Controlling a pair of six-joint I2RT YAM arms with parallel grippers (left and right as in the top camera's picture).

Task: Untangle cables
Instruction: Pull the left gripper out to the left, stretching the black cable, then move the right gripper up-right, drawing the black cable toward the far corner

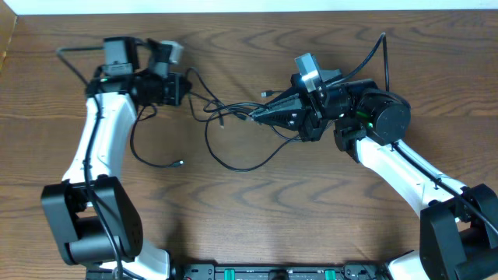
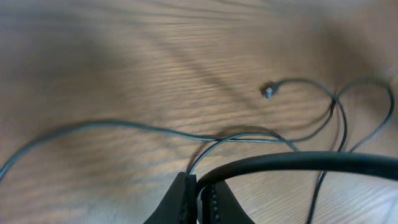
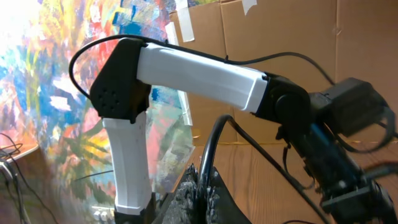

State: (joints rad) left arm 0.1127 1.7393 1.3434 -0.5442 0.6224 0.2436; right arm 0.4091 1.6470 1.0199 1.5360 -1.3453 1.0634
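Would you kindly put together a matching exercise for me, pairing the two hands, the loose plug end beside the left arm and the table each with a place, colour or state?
Things:
1. left hand
2. right hand
3. plug end
4. table

Descriptions:
A. wood-grain brown
B. shut on the cable near the table's middle
C. lying free on the wood, nothing gripping it
D. shut on the cable toward the far left of the table

Pairs: 1-D, 2-B, 3-C, 4-A.

Wood-grain table (image 1: pixel 311 218), colourful mural (image 3: pixel 37 93) w/ cardboard boxes (image 3: pixel 280 31) behind.
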